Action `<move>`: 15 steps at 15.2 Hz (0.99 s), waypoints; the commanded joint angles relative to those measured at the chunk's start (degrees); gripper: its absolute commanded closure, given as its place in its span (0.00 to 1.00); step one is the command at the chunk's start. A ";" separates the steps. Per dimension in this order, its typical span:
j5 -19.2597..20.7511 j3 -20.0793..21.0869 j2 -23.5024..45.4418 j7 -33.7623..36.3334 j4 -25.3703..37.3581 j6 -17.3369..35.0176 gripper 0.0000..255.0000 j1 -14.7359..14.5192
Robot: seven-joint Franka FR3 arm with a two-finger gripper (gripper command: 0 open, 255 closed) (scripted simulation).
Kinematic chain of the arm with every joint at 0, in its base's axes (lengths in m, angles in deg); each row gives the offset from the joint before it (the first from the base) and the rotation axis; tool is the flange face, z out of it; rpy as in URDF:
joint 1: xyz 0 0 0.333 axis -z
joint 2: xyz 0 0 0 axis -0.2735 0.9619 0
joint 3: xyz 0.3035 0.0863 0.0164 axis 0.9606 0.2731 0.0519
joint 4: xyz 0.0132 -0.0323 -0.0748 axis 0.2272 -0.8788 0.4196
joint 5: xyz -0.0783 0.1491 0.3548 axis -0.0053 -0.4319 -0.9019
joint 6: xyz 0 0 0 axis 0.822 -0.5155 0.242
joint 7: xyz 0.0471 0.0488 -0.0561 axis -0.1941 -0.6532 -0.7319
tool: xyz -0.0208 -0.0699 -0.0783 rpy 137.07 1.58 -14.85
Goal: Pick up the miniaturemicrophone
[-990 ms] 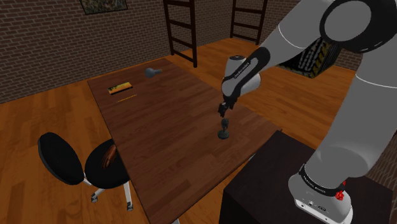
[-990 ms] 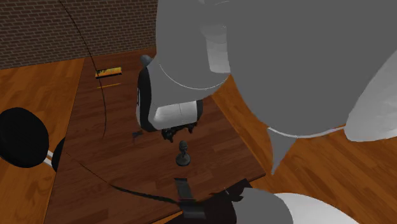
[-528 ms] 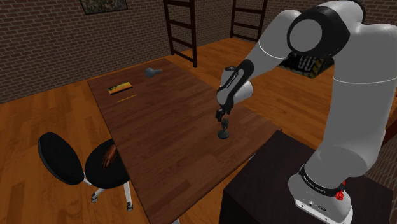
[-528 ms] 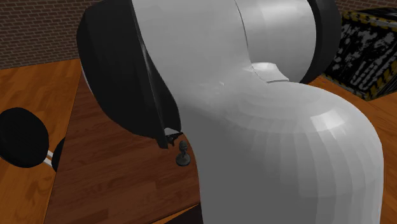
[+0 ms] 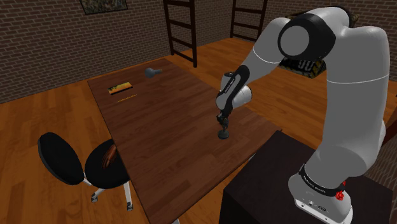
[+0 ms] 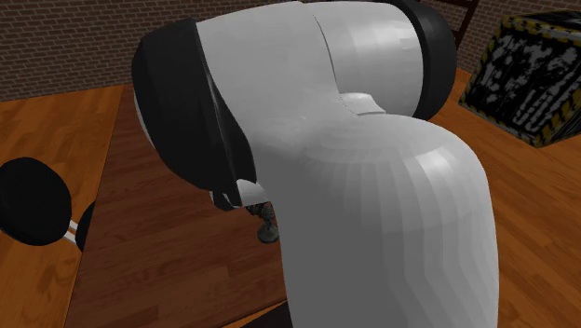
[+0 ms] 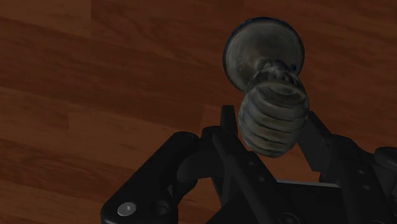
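A small dark grey miniature microphone [image 7: 273, 118] with a ribbed round head stands upright on its round base [image 7: 263, 54] on the brown wooden table [image 5: 159, 127]. In the shoulder view the microphone [image 5: 224, 132] is near the table's right edge, with my black gripper [image 5: 222, 120] straight above it, pointing down. In the wrist view my gripper [image 7: 270, 130] is shut on the microphone's head, one finger pressed against each side. The base still rests on the table. In the second exterior view the arm hides most of the scene, and the microphone's base [image 6: 270, 233] peeks out beside it.
A yellow flat object [image 5: 119, 88], a thin stick [image 5: 124, 97] and a grey object [image 5: 151, 72] lie at the table's far end. A black chair [image 5: 70, 162] stands by the shoulder view's left side. The dark stand [image 5: 286, 184] adjoins the table's near corner. A patterned crate [image 6: 531, 84] sits on the floor.
The gripper came down over the microphone's head and its fingers closed on it. The arm's elbow moved slightly down and to the shoulder view's left. The microphone has not moved.
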 commanded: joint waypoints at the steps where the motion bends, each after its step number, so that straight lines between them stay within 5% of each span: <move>1: -0.02 0.02 0.11 -0.03 0.01 0.07 1.00 0.03; 15: 1.25 -1.15 -5.41 0.95 -0.94 -4.50 1.00 -0.91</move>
